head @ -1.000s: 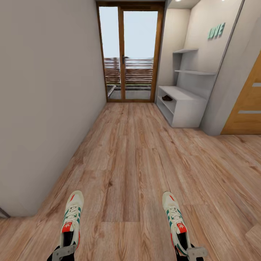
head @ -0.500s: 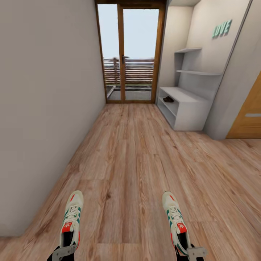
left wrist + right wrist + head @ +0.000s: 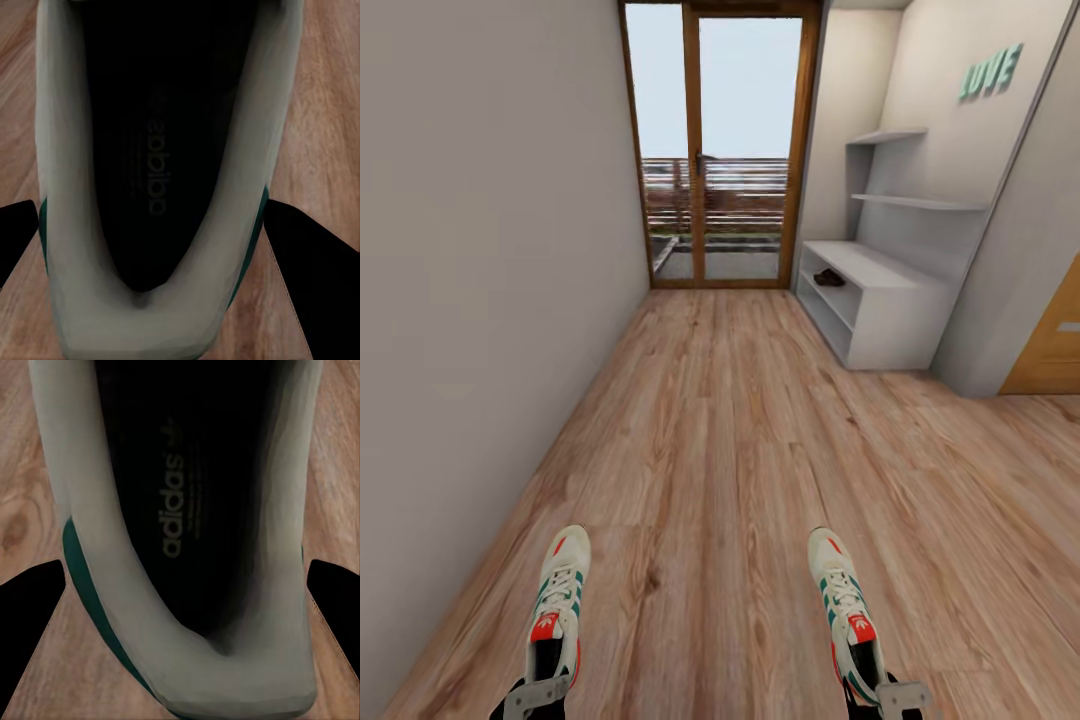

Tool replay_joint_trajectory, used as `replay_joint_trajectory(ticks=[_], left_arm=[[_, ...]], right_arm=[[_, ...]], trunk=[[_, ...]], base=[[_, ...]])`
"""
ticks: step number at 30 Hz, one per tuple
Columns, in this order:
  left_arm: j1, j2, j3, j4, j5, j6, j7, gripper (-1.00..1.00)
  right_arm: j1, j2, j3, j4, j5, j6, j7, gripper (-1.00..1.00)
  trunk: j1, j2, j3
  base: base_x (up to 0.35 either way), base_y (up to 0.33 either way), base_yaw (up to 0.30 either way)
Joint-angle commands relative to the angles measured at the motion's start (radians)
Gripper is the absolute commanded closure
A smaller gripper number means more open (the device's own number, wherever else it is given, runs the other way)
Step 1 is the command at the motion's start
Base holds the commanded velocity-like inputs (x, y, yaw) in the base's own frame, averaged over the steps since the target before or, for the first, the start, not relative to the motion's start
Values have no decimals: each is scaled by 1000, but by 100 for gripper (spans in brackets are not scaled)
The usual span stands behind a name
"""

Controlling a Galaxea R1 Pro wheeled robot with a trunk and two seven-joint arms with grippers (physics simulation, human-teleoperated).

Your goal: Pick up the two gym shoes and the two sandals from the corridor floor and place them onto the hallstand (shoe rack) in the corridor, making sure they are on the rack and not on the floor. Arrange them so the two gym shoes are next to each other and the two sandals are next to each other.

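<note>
I carry both gym shoes over the corridor floor point(image 3: 730, 450), toes pointing ahead. My left gripper point(image 3: 535, 695) is shut on the heel of the left gym shoe point(image 3: 557, 600); up close, its dark insole point(image 3: 157, 150) lies between black fingers point(image 3: 304, 244). My right gripper point(image 3: 887, 695) is shut on the heel of the right gym shoe point(image 3: 842, 600), whose opening point(image 3: 187, 502) sits between the fingers point(image 3: 337, 592). The light-grey hallstand point(image 3: 890, 320) stands far ahead on the right. A dark brown sandal point(image 3: 828, 278) lies in its upper open tier; I cannot tell if there are two.
A plain wall point(image 3: 490, 250) runs along the left. A glass door with a wooden frame point(image 3: 720, 150) closes the corridor's far end. A wooden door point(image 3: 1055, 350) sits at the right, past the hallstand. Green letters point(image 3: 990, 72) hang above the upper shelves.
The whole view has shifted as the camera moved forward along the corridor; the hallstand now looks nearer. Both gym shoes stay held in the same place in the view.
</note>
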Motion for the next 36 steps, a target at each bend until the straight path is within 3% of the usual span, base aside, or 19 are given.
replay_joint_trajectory(ticks=[1, 25, 36], left_arm=[[-1, -1, 6, 0, 2, -1, -11, 100], [0, -1, 6, 0, 4, -1, -11, 100], [0, -1, 6, 0, 4, -1, -11, 100]], right_arm=[[-1, 0, -5, 1, 10, -3, -4, 100], [0, 0, -5, 1, 10, -3, -4, 100], [0, 0, -4, 1, 10, -5, -4, 100]], trunk=[[0, 0, -1], [0, 0, 0], [0, 0, 13]], base=[[339, 0, 0], [339, 0, 0], [339, 0, 0]])
